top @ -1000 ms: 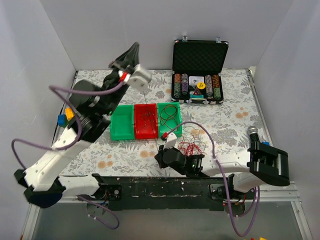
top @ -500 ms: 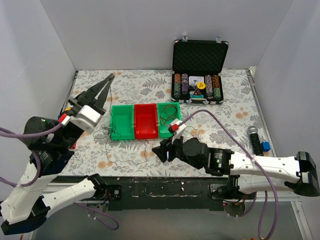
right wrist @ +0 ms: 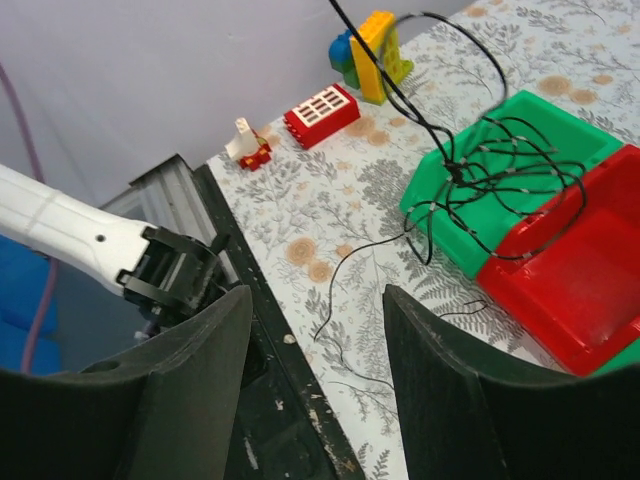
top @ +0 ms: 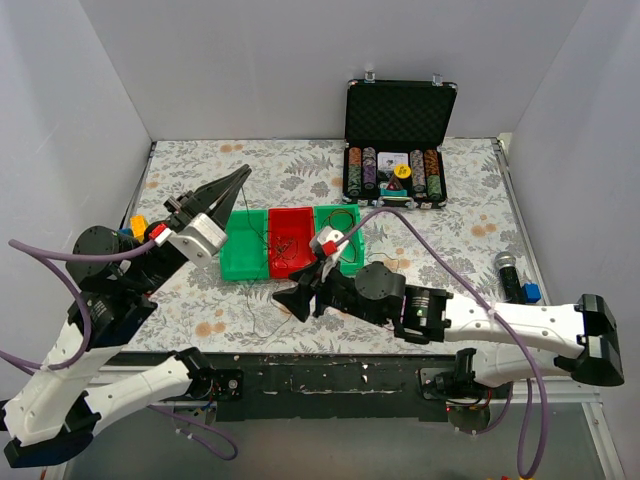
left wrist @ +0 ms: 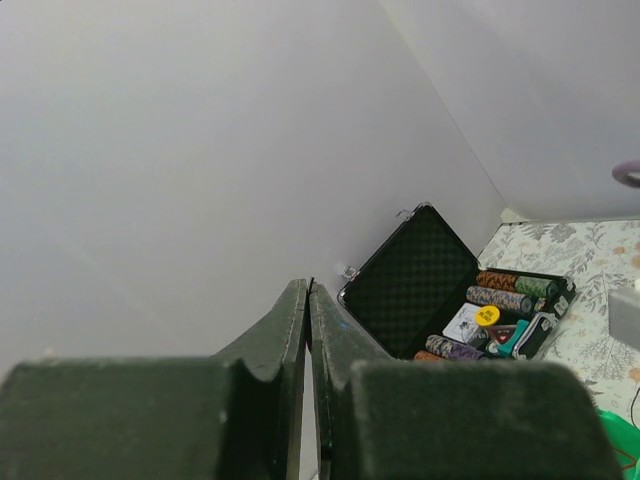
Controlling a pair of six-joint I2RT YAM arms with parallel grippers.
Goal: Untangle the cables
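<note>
The cables are thin dark strands, bunched in a tangle (right wrist: 497, 168) that hangs over the left green bin (right wrist: 520, 125) and the red bin (right wrist: 575, 285). One strand rises out of the top of the right wrist view. A loose end (right wrist: 352, 285) trails on the patterned table. From above, the tangle (top: 283, 240) lies over the red bin (top: 292, 262), and a dark loop (top: 340, 224) lies in the right green bin. My left gripper (top: 243, 172) (left wrist: 308, 287) is raised and shut, with a dark strand pinched at its tips. My right gripper (top: 303, 290) (right wrist: 317, 300) hovers open over the table just in front of the bins, with nothing between its fingers.
An open case of poker chips (top: 398, 140) stands at the back right. A microphone (top: 508, 268) and a blue block (top: 531, 292) lie at the right edge. Toy bricks (right wrist: 372, 45) (right wrist: 322, 110) and a small figure (right wrist: 248, 145) sit left of the bins. A black rail (right wrist: 270, 360) borders the table front.
My right gripper has opened and moved left along the front of the bins. My left gripper has swung from high at the back down to the left, staying shut, dragging the tangle.
</note>
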